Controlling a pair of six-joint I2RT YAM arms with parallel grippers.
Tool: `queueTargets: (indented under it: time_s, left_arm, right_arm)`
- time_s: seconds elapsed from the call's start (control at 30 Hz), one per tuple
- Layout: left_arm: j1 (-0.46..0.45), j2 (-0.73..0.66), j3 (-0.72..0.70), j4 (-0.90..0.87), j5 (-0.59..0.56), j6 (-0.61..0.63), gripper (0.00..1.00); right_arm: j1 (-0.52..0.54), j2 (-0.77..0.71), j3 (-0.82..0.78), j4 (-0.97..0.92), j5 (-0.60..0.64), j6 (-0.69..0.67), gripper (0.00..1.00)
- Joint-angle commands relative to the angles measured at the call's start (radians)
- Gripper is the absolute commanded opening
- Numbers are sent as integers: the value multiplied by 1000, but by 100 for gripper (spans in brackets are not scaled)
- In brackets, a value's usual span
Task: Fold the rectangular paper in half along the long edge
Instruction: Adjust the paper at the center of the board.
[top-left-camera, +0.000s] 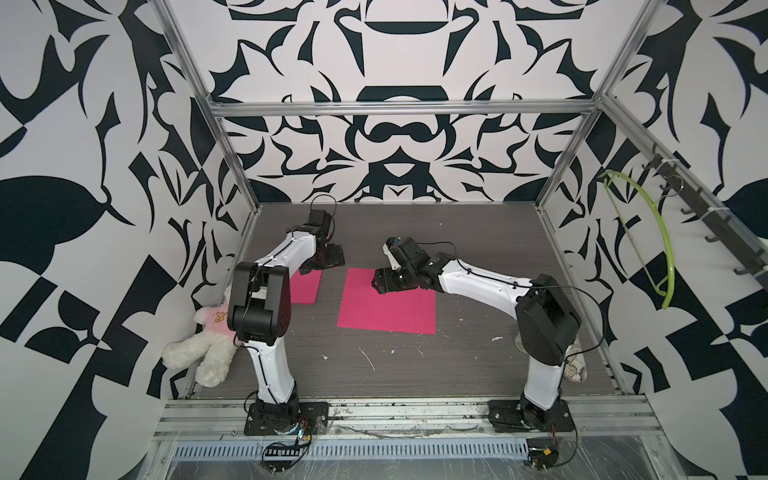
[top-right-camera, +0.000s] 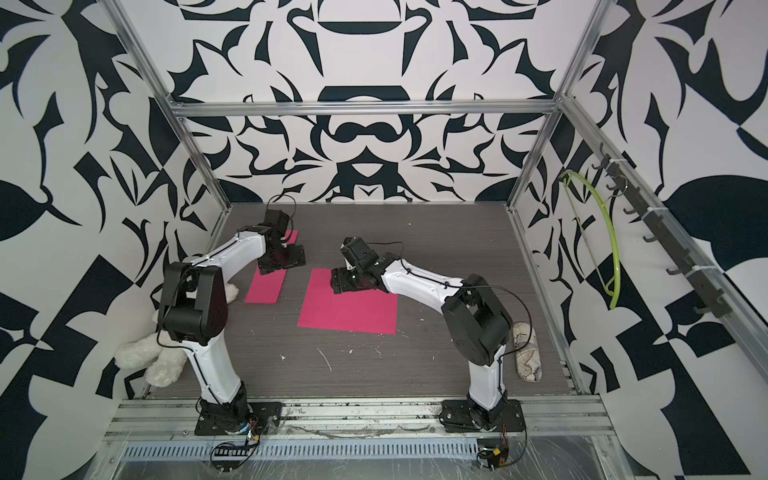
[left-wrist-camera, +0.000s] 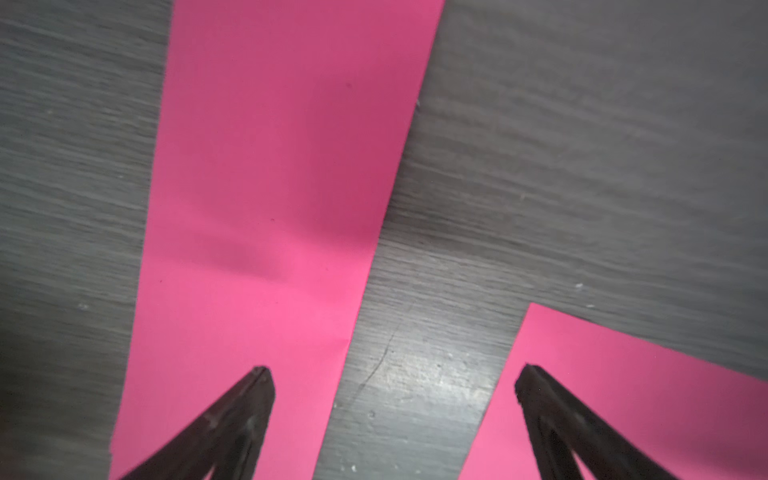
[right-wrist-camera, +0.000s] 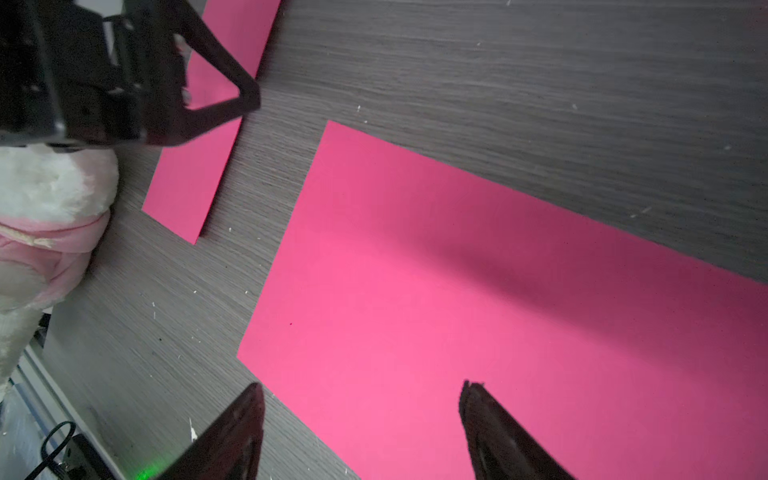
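Grey table (left-wrist-camera: 582, 166) bears a folded strip (left-wrist-camera: 270, 166) under the left claw (left-wrist-camera: 394, 369), spread wide; the right claw (right-wrist-camera: 363, 385), also open, hovers over an edge of the flat pink sheet (right-wrist-camera: 457, 291), seemingly to lift it.

On the table (top-left-camera: 457, 353), a narrow sheet (top-left-camera: 305, 289) is laid left of a wide sheet (top-left-camera: 386, 309), a gap being left between them; a plush toy (top-left-camera: 208, 349) is lodged at the left edge, nearer the front; a slipper (top-right-camera: 525, 351) is set by the right edge; a hanger (top-left-camera: 656, 237) is hung high on the right.
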Motion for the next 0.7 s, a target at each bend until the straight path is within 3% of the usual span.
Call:
queueTargets:
  time_s: [0.0,0.3,0.47,0.67]
  left_arm:
    - [-3,-104,-70,127,150,-94,100]
    - [-54,-261,-281,228,220,-195,99]
    - [-159,-294,-377,254,208,-268,96]
    - [-284,-301,-446,292,193,-365,81]
  right_arm:
    - [-20,-33,-26,-25,50,-13,71]
    - [-45,12,-60,-62,78,-6,45]
    - [-69,21,-107,-63,86,2,41]
    - [-101,4,-159,-62,89,1,41]
